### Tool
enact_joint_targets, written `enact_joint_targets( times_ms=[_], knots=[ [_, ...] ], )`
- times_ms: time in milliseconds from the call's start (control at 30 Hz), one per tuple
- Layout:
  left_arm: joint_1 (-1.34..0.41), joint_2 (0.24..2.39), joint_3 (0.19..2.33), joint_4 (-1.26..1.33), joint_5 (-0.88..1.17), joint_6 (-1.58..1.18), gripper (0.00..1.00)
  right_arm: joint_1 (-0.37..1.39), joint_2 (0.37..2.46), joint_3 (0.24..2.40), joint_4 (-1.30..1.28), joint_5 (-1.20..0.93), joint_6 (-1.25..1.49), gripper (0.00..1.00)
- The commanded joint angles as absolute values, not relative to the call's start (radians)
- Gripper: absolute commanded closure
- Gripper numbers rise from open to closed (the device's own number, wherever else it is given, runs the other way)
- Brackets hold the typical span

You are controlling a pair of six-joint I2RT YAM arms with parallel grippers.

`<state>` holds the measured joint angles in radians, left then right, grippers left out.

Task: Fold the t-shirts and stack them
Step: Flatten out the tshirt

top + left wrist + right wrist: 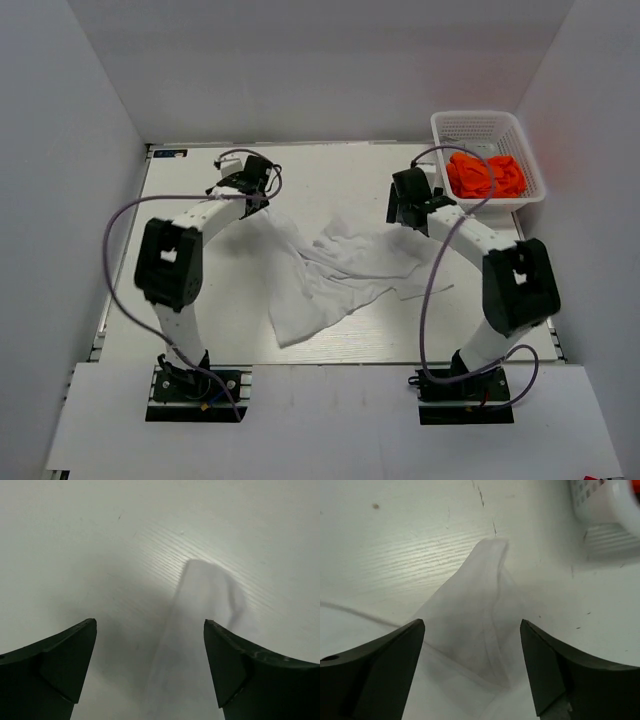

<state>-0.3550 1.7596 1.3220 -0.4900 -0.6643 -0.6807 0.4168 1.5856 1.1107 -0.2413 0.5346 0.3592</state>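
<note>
The white t-shirt (330, 272) lies crumpled and partly spread across the middle of the table. My left gripper (250, 175) hovers over its far left corner and my right gripper (408, 198) over its far right corner. In the left wrist view the left gripper (150, 622) is open, with a strip of white cloth (200, 605) lying on the table between its fingers, untouched. In the right wrist view the right gripper (472, 622) is open over a pointed, hemmed corner of the shirt (480, 600). The orange t-shirt (485, 175) is bunched inside the basket.
A white lattice basket (448, 128) stands at the far right of the table, close to my right gripper; its corner (605, 505) shows in the right wrist view. White walls enclose the table at the back and on both sides.
</note>
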Motion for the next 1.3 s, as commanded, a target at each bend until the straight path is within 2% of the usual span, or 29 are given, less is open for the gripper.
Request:
enact_joint_targets(
  times_ms=[0,33,133,200,267,467,633,833,900,1000,1133,1267],
  knots=[
    [-0.308,1.859,1.564,-0.765,-0.746,-0.808,0.01,0.380,1.655,1.267,-0.327,0.437,0.422,0.14],
    [-0.308,1.885,1.589,-0.822,-0.746,-0.818,0.01,0.382,1.660,1.273,-0.319,0.407,0.408,0.10],
    [-0.308,1.850,1.536,-0.792,-0.700,-0.807,0.01,0.377,1.622,1.197,-0.270,0.376,0.400,0.10],
    [-0.308,1.790,1.429,-0.721,-0.642,-0.787,0.01,0.371,1.586,1.158,-0.271,0.376,0.400,0.10],
    [-0.330,1.692,1.308,-0.649,-0.551,-0.750,0.01,0.367,1.557,1.112,-0.276,0.356,0.402,0.10],
    [-0.376,1.508,0.979,-0.459,-0.064,-0.653,0.01,0.367,1.468,0.919,-0.218,0.171,0.408,0.10],
    [-0.457,1.460,0.822,-0.295,0.101,-0.653,0.01,0.368,1.457,0.818,-0.137,0.063,0.410,0.10],
    [-0.489,1.659,0.911,-0.265,0.077,-0.672,0.01,0.373,1.581,0.813,-0.083,-0.055,0.405,0.10],
    [-0.459,1.725,0.951,-0.328,0.067,-0.683,0.01,0.373,1.645,0.848,-0.080,-0.081,0.406,0.10],
    [-0.439,1.854,1.073,-0.408,-0.079,-0.712,0.01,0.374,1.687,0.885,-0.057,-0.089,0.419,0.10],
    [-0.351,1.997,1.222,-0.443,-0.091,-0.701,0.01,0.374,1.772,0.992,-0.060,-0.059,0.443,0.10],
    [-0.298,2.051,1.423,-0.538,-0.132,-0.677,0.01,0.365,1.778,1.075,-0.068,-0.005,0.433,0.10]
  ],
)
